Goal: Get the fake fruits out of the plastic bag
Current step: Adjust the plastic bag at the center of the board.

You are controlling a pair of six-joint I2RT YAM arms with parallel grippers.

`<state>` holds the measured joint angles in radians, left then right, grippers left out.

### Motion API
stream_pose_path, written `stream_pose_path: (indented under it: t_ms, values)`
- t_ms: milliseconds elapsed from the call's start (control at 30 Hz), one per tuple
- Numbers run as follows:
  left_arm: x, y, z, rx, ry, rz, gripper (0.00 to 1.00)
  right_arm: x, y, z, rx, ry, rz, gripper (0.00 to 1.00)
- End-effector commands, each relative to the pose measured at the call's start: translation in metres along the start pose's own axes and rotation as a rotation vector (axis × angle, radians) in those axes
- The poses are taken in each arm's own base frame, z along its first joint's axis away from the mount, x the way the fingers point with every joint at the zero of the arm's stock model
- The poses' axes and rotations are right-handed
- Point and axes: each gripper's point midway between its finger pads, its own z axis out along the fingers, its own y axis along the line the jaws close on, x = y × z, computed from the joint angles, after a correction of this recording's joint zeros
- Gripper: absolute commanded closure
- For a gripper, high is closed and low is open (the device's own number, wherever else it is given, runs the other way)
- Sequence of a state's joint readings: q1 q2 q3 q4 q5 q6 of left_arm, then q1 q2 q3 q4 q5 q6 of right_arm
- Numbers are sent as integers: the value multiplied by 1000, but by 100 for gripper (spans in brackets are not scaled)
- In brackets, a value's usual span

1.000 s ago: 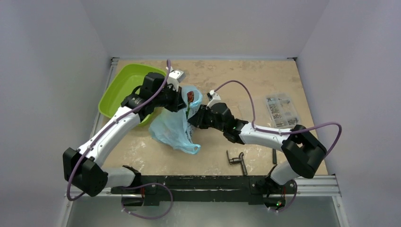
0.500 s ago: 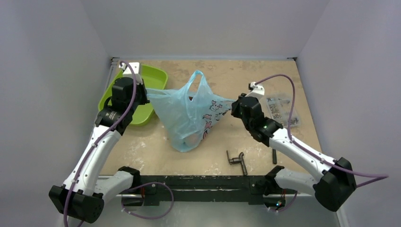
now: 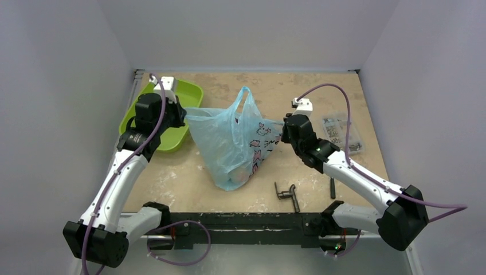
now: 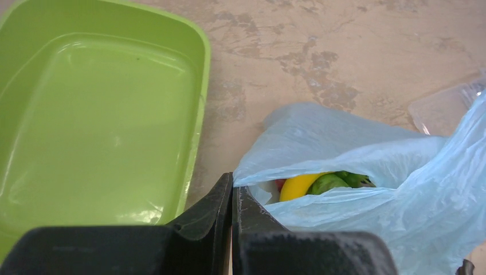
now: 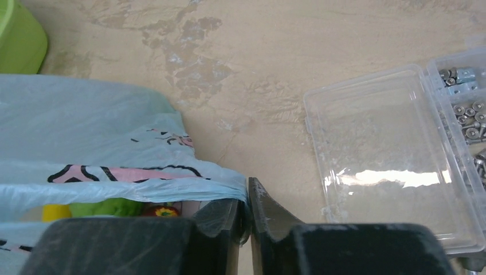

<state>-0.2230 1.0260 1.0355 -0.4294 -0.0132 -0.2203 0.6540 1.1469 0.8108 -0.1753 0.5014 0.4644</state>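
Beside the green tray (image 3: pixel 192 94), the left tool (image 4: pixel 232 195) pinches the plastic bag (image 3: pixel 229 143) at its nine-o'clock rim, jaws closed tight. The bag stretches mid-desk, fake fruits (image 4: pixel 314 183) inside. The right tool (image 5: pixel 246 215) clamps its three-o'clock rim.

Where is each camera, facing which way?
Top external: above, behind bases, looking down; left arm and right arm stretch a light-blue translucent plastic bag.
Left wrist: over shut left fingers; lime-green plastic tray, bag mouth.
Right wrist: over shut right fingers; bag edge, clear plastic parts box.
Shared: all three see the bag.
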Motion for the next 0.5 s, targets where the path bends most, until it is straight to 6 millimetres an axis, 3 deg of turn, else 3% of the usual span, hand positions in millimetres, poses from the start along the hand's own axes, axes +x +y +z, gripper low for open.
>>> stream_pose_path:
  t_ms: [0, 267, 300, 400, 467]
  values:
    - [-13, -36, 4, 211, -35, 23, 100, -32, 11, -9, -43, -29, -57, 81]
    - [-7, -47, 5, 274, 21, 17, 100, -69, 26, -33, -136, -74, -104, 50]
    - [-6, -48, 5, 282, 25, 19, 94, -72, 28, -35, -145, -77, -105, 47]
    - [-5, -50, -1, 294, 25, 20, 61, -80, 34, -41, -176, -82, -103, 35]
    - [-5, -51, -6, 301, 18, 16, 47, -84, 37, -45, -195, -88, -103, 31]
